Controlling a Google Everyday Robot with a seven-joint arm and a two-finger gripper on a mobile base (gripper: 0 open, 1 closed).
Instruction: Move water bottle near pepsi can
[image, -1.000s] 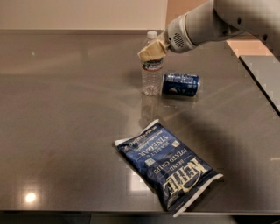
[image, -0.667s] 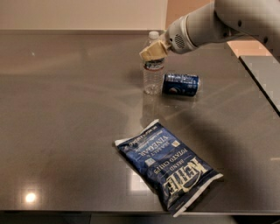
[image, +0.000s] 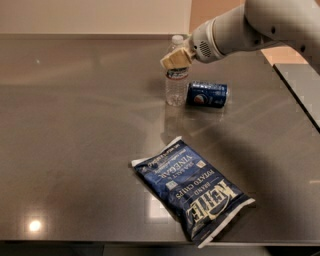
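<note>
The water bottle (image: 175, 85) is clear plastic with a white cap and a dark label band. It stands upright on the dark table, right next to the pepsi can. The pepsi can (image: 207, 94) is dark blue and lies on its side just right of the bottle, with its logo facing me. My gripper (image: 176, 58), with tan pads on a white arm reaching in from the upper right, is at the bottle's neck and shoulder. It covers that part of the bottle, and the cap shows above it.
A large blue Kettle chip bag (image: 192, 187) lies flat near the table's front edge (image: 100, 242), well in front of the bottle. The table's right edge (image: 295, 95) runs diagonally past the can. A wall stands behind the table.
</note>
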